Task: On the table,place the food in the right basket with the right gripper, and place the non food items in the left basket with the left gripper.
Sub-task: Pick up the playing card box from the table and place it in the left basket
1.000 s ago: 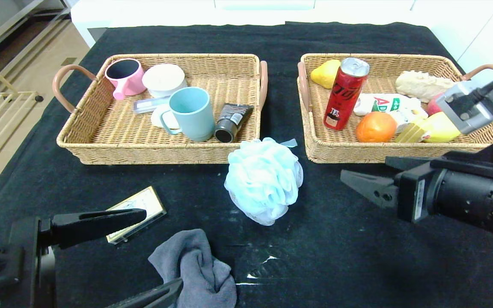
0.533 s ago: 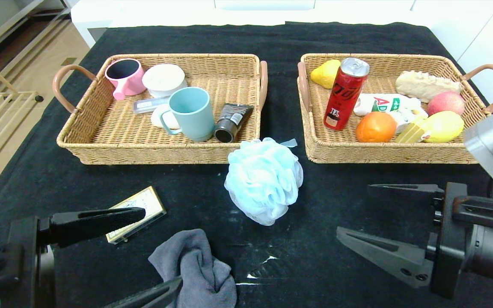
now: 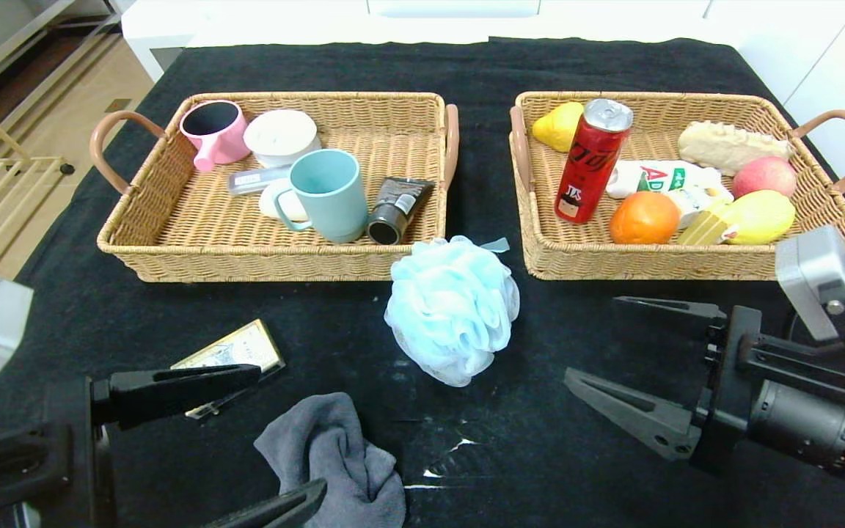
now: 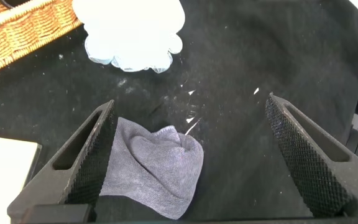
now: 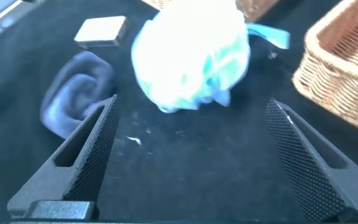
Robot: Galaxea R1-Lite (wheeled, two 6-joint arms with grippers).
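On the black cloth lie three loose items: a light blue bath pouf (image 3: 452,308) between the baskets, a crumpled grey cloth (image 3: 342,455) at the front, and a flat gold-edged box (image 3: 235,350). The left basket (image 3: 173,265) holds cups, a lid and a tube. The right basket (image 3: 686,265) holds fruit, a red can and bread. My left gripper (image 3: 290,434) stands open over the grey cloth (image 4: 154,165), apart from it. To the right of the pouf (image 5: 191,53), my right gripper (image 3: 593,339) stands open with nothing between its fingers.
The table's black cover runs to white furniture at the back and drops off at the left beside a wooden floor. Bare cloth lies in front of the right basket and between the baskets. White scuff marks (image 3: 452,447) show near the grey cloth.
My right arm has pulled back from the right basket toward the table's front and now points at the pouf. The left arm has shifted slightly over the grey cloth.
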